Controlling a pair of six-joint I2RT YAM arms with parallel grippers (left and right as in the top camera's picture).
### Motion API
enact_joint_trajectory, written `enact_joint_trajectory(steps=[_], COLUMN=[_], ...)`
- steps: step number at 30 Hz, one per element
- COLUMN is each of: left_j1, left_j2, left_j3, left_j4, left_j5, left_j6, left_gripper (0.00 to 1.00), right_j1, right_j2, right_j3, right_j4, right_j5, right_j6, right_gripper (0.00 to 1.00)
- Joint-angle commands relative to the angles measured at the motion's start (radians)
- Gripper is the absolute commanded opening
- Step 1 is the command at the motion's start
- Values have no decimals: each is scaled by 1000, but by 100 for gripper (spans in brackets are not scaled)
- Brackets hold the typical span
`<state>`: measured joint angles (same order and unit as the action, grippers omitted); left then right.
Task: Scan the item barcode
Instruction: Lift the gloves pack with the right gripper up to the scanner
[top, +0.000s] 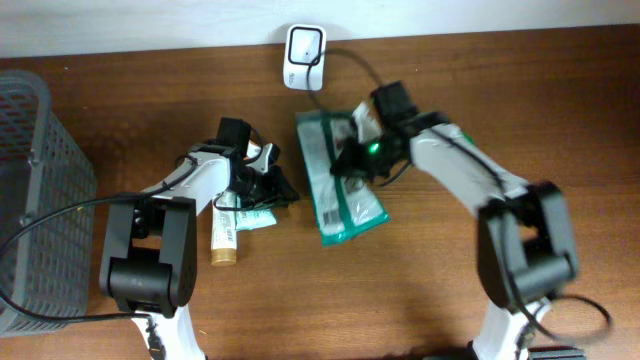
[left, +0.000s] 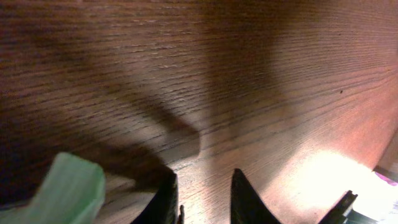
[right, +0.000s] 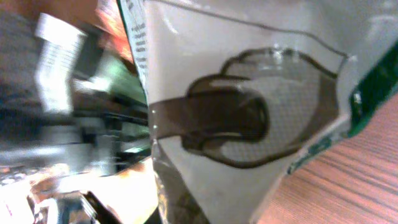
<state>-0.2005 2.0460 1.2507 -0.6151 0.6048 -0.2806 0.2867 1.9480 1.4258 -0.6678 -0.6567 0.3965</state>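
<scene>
Right gripper (top: 350, 160), overhead: clamped shut on green-and-white plastic pouch (top: 345, 205), mid-table, at 6 o'clock from white handheld scanner (top: 303, 57). Left gripper (top: 278, 190) at pouch's 9 o'clock. Left wrist: fingers (left: 163, 202) slightly parted, empty, bare brown wooden table (left: 217, 74) between. Right wrist: pouch fills the view.
</scene>
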Motion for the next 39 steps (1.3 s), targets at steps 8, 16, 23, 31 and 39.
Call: enact_joint_trajectory(steps=[8,16,23,31,39], left_j1=[0,42,159,237,237], left_j2=[32,-64,-196,-196,-196], left_j3=[-3,227,393,393,393], left_j4=[-2,-287,-372,-371,-371], left_j5=[-44,-319,-536,-561,-561], left_j6=[8,79,97,96,96], left_gripper=[41,35,73,99,99], right_j1=[-130,-114,-16,117,236], right_j2=[-328,-369,-369,-362,44], right_j3=[141,204,336,344,673], right_j4=[-119,-183,-272,-165,259], right_j5=[-282,-194,-127,408,1018], right_j6=[35,64,27,-11,-632], right_gripper=[4,4,4,4,4])
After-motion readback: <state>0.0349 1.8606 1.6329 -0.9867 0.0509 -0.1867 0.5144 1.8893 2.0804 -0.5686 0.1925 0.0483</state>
